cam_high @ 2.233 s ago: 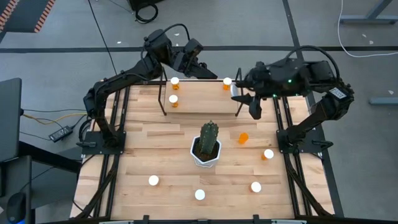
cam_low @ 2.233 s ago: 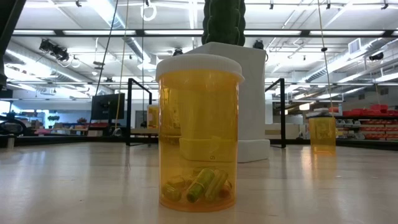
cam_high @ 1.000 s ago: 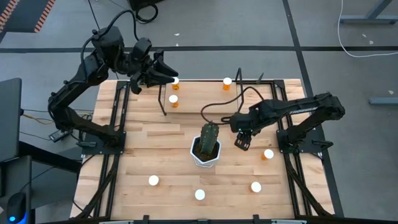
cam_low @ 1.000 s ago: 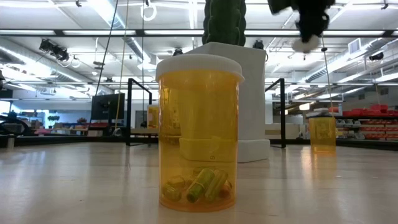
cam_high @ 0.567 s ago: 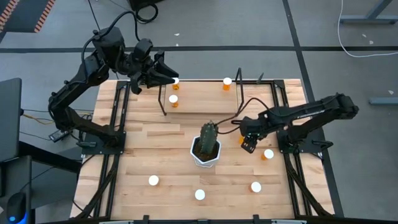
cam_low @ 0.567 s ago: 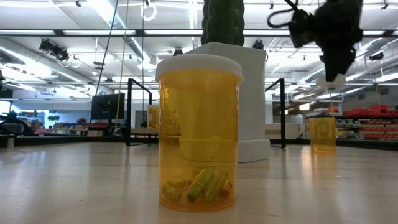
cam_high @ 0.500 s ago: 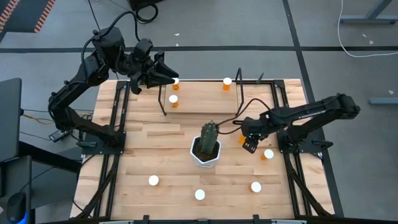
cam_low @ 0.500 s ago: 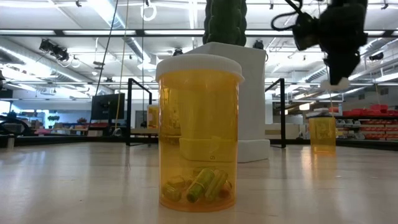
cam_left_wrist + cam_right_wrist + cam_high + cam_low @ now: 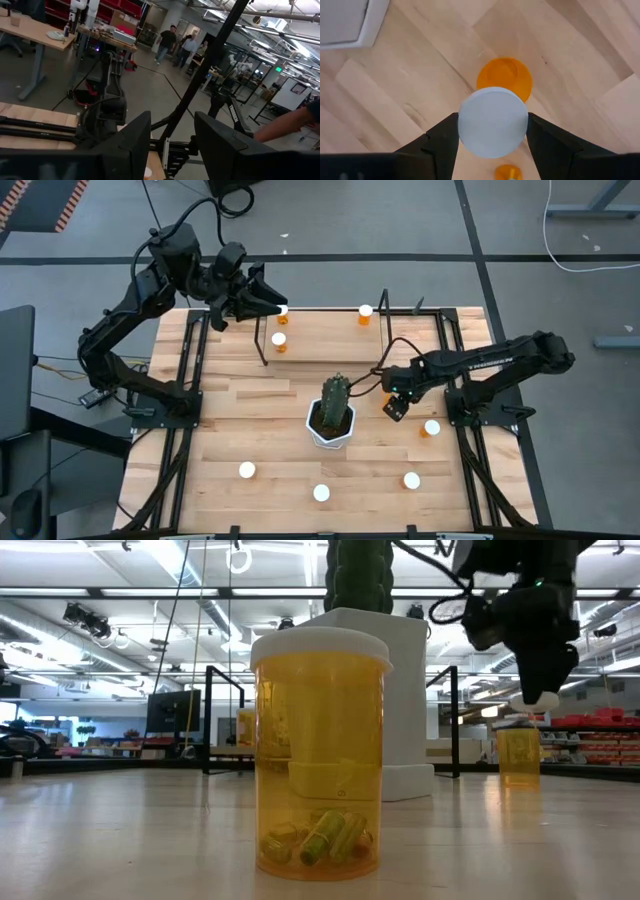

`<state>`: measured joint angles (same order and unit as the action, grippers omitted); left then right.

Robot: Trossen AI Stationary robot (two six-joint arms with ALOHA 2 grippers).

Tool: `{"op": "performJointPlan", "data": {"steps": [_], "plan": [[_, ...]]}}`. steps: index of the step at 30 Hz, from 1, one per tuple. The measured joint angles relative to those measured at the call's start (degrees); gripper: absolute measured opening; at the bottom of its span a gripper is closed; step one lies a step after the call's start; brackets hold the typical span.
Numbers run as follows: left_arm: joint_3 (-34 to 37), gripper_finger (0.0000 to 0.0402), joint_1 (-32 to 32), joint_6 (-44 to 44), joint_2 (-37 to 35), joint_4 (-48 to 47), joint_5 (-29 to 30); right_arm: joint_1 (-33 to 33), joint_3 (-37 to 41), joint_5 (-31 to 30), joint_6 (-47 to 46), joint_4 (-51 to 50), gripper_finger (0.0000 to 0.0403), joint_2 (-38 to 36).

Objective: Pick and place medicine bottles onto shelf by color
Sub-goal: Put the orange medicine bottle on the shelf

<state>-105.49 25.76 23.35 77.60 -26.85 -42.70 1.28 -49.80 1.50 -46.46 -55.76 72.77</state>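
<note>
My right gripper (image 9: 492,120) points down just right of the cactus, shut on a round white cap (image 9: 492,125); no bottle body shows under that cap. Straight below stands a medicine bottle with an orange top (image 9: 506,77), also seen as the medicine bottle at the right (image 9: 518,755). The shelf (image 9: 320,330) stands at the far edge with three white-capped medicine bottles (image 9: 279,340) on it. My left gripper (image 9: 264,304) hovers level at the shelf's left end, open, with nothing between its fingers (image 9: 135,145). My right gripper pinches the white cap by its rim (image 9: 465,127) between its two fingers, which come from above and point down. The cap lies level at the fingers' free ends (image 9: 535,698), lifted clear, a little above the orange-topped bottle.
A green cactus in a white pot (image 9: 333,415) stands mid-table, close to my right gripper. Several white-capped bottles stand on the table: one at the right (image 9: 431,428) and others near the front edge (image 9: 321,493). People walk in the room beyond.
My right gripper has sunk with the white cap toward the orange-topped bottle right of the cactus, turning a lot as it came down. The cap stays level between the fingers.
</note>
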Motion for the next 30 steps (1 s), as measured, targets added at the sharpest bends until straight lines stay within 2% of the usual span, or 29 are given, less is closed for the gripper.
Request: {"op": "performJointPlan", "data": {"steps": [2,3,5,7,9,11,13,30], "plan": [[0.0,0.0160,0.0,0.8,0.0,0.1,0.6,-1.5,0.0,1.0,0.2,0.4,0.0217,0.7],[0.0,0.0160,0.0,7.5,0.0,1.4,4.5,-2.1,0.0,1.4,0.4,0.6,0.0217,1.0],[0.0,0.0160,0.0,28.6,0.1,4.2,18.1,-2.9,0.0,2.4,0.8,1.5,0.0217,1.2],[0.0,0.0160,0.0,45.3,0.5,3.8,29.0,-3.4,0.0,3.4,0.8,1.8,0.0217,1.1],[0.1,0.0160,0.5,56.0,1.2,3.2,35.2,-3.5,0.0,4.1,0.3,1.7,0.0217,0.9],[0.1,0.0160,1.1,62.0,1.4,3.2,38.2,-3.5,0.0,4.4,-0.1,1.6,0.0217,0.6],[0.1,0.0161,1.5,64.2,1.2,3.6,38.4,-3.2,0.0,4.4,-0.9,1.6,0.0217,0.4],[0.0,0.0162,1.6,64.4,1.2,3.4,38.6,-3.0,0.0,1.5,-1.5,2.7,0.0217,0.5]]}}
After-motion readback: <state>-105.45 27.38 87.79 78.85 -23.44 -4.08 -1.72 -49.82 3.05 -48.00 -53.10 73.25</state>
